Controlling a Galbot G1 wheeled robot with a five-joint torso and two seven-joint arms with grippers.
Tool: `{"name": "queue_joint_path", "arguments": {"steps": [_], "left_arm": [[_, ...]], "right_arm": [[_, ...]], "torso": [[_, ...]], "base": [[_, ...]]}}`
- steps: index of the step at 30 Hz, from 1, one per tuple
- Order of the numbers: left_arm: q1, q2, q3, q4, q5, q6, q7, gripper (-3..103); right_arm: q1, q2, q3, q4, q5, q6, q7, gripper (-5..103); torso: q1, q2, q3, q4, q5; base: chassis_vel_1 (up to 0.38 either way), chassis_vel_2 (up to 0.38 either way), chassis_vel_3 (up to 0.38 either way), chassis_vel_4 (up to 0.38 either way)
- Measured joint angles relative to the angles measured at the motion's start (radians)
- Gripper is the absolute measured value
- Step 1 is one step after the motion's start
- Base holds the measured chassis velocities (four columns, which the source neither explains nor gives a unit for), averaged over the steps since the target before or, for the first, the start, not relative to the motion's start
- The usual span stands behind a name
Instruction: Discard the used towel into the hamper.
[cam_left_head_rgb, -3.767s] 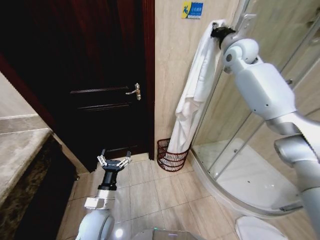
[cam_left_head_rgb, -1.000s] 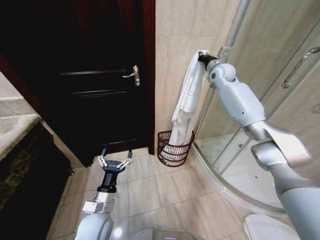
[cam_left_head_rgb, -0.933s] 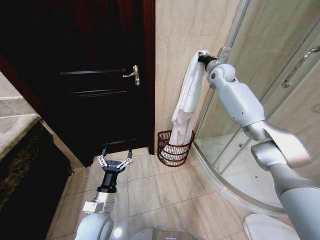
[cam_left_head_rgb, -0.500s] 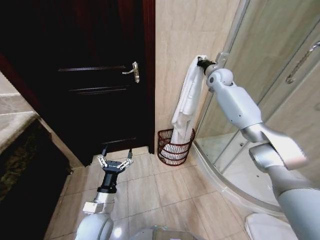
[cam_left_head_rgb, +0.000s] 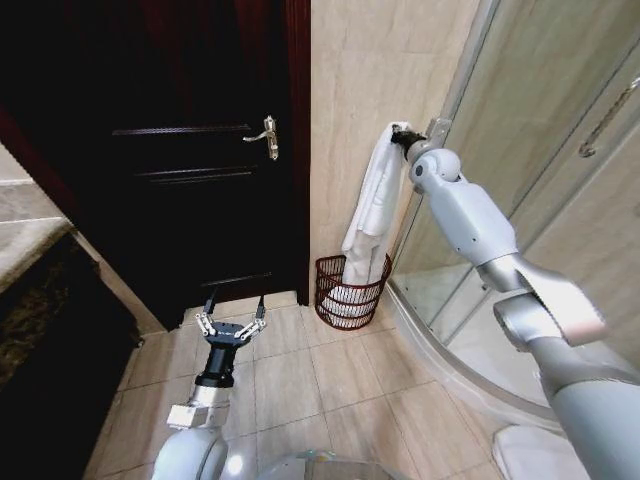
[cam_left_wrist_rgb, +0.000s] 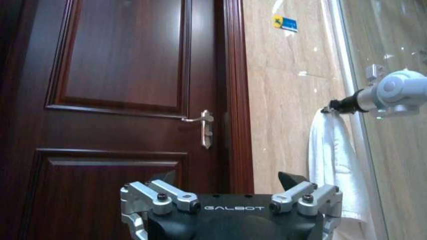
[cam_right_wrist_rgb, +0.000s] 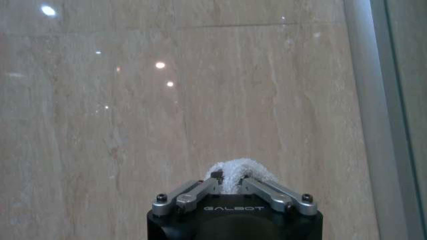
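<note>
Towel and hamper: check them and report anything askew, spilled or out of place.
Nothing stands out. The right gripper is shut on the white towel, which hangs straight down the tiled wall with its lower end inside the upright hamper. The left gripper is open, well above the floor.

The hamper (cam_left_head_rgb: 352, 291) stands on the floor (cam_left_head_rgb: 310, 380) against the wall (cam_left_head_rgb: 345, 90), between the door (cam_left_head_rgb: 180, 160) on its left and the shower enclosure (cam_left_head_rgb: 540, 150) on its right. The towel (cam_left_head_rgb: 372, 205) hangs straight above it, lower end inside the hamper, top pinched in the right gripper (cam_left_head_rgb: 400, 136) near the wall. The left gripper (cam_left_head_rgb: 230, 322) is held well above the floor before the door, well apart from the hamper.
</note>
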Motion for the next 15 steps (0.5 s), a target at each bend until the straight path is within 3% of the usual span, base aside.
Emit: {"name": "queue_joint_path", "arguments": {"steps": [15], "left_arm": [[-0.005,0.005,-0.001,0.009,-0.004,0.003,0.001,100]], "right_arm": [[-0.067,0.022,0.025,-0.019,-0.065,0.023,-0.024,2]], "torso": [[-0.026,-0.063,-0.037,0.0001,0.0]], "base": [[0.0,0.0,0.0,0.0]]}}
